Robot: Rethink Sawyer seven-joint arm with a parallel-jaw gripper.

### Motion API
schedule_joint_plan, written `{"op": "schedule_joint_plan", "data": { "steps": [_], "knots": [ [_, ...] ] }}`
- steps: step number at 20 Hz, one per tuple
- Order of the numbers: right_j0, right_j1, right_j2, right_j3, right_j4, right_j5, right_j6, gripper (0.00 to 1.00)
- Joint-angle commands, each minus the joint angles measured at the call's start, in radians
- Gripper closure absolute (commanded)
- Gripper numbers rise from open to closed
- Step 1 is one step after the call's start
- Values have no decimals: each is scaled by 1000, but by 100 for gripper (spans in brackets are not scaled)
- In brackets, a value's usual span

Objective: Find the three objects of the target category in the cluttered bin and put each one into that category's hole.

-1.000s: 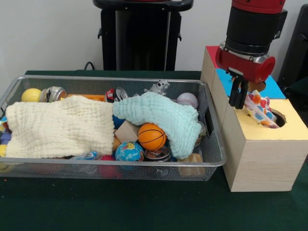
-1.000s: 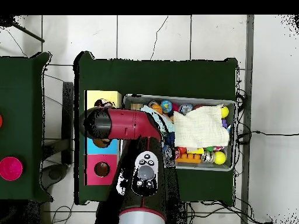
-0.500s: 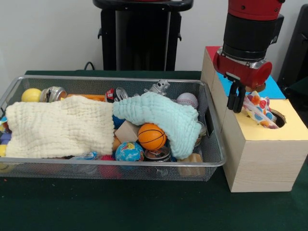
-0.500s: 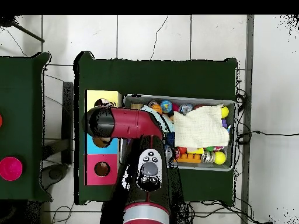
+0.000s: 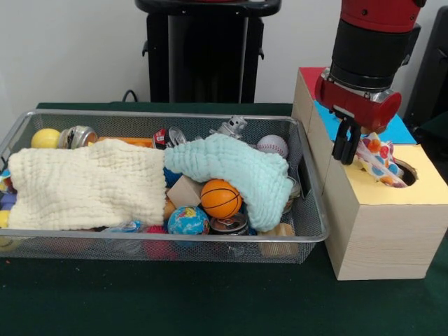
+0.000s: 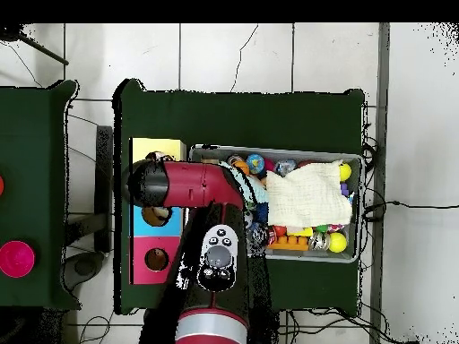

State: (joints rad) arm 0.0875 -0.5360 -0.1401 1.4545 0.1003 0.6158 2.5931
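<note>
A red and black robot arm hangs over a wooden box (image 5: 381, 224) with coloured top sections. Its gripper (image 5: 344, 143) hovers just beside a spotted toy (image 5: 376, 159) resting at the hole (image 5: 404, 172) in the yellow section; it is closed. Beside the box, a wire bin (image 5: 231, 248) holds balls, cans and two cloths.
</note>
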Motion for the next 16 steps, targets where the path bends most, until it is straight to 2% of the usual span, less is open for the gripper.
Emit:
{"op": "schedule_joint_plan", "data": {
  "steps": [1, 7, 16],
  "knots": [
    [48, 118, 65, -71, 23, 92, 112, 100],
    [48, 118, 31, -120, 0, 139, 81, 100],
    [32, 105, -9, -155, -62, 144, 5, 100]
  ]
}}
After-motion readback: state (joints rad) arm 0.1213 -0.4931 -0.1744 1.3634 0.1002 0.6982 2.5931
